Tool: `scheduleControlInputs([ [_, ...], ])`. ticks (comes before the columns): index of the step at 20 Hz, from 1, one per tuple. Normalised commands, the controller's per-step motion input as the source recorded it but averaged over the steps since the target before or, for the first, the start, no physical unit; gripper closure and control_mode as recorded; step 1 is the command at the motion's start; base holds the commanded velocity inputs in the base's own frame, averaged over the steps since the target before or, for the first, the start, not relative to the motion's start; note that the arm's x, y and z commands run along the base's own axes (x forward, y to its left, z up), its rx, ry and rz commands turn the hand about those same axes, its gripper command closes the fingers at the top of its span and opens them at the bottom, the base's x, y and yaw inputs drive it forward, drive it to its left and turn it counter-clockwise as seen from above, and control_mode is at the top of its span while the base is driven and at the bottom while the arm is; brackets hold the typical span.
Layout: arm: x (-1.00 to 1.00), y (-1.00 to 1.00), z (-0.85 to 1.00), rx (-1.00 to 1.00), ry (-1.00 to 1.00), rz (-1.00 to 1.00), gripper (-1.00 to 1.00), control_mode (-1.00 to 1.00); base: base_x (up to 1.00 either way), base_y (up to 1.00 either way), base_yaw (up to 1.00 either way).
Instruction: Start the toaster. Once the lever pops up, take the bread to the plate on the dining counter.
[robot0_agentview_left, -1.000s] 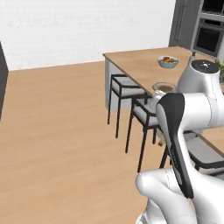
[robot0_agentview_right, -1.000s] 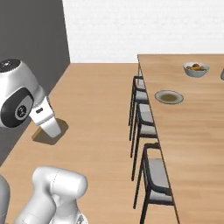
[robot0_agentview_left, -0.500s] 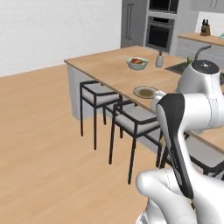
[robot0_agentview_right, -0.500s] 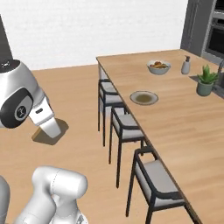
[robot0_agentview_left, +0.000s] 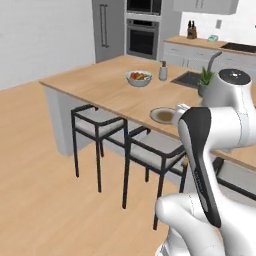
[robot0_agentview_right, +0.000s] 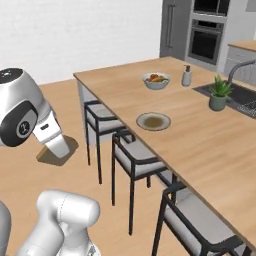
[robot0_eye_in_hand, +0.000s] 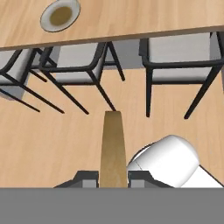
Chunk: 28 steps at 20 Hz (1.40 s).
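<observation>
Now, progress: the toaster step looks finished, judging by the toasted slice already carried in the hand; what is left is to reach the plate and set the slice down.
Bread: the bread stands edge-on between the two dark finger tips in the hand view, a tan-brown slab pointing away from the camera; in the right base view it shows as a brown slice at the end of the hand.
Hand: the hand is clenched on the bread, jaws set narrow with the slice pinched between them.
Plate: the plate sits near the stool-side edge of the desk, grey rim, brownish middle, nothing on it; also visible at and.
Desk: the dining counter carries a fruit bowl, a small bottle and a potted plant, all well apart from the plate.
Stools: dark-framed stools stand along the desk's near edge, between robot and plate.
Arm pose: folded close to the base, hand held high over the wooden floor, well short of the desk.
Remaining reach: by my judgement the hand must cross over the stools and the desk's edge.
</observation>
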Motion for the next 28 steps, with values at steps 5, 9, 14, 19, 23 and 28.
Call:
scheduleControlInputs([
  [5, 0.0, 0.0, 0.0, 0.0, 0.0, 0.0, 1.0, 1.0, 0.49, 0.64, -0.46],
  [9, 0.0, 0.0, 0.0, 0.0, 0.0, 0.0, 1.0, 1.0, 0.47, 0.57, -0.48],
  [14, 0.0, 0.0, 0.0, 0.0, 0.0, 0.0, 1.0, 1.0, 0.42, 0.54, -0.5],
  [19, 0.0, 0.0, 0.0, 0.0, 0.0, 0.0, 1.0, 1.0, 0.38, 0.5, -0.54],
  [23, 0.0, 0.0, 0.0, 0.0, 0.0, 0.0, 1.0, 1.0, 0.39, 0.52, -0.54],
  [28, 0.0, 0.0, 0.0, 0.0, 0.0, 0.0, 1.0, 1.0, 0.48, 0.54, -0.46],
])
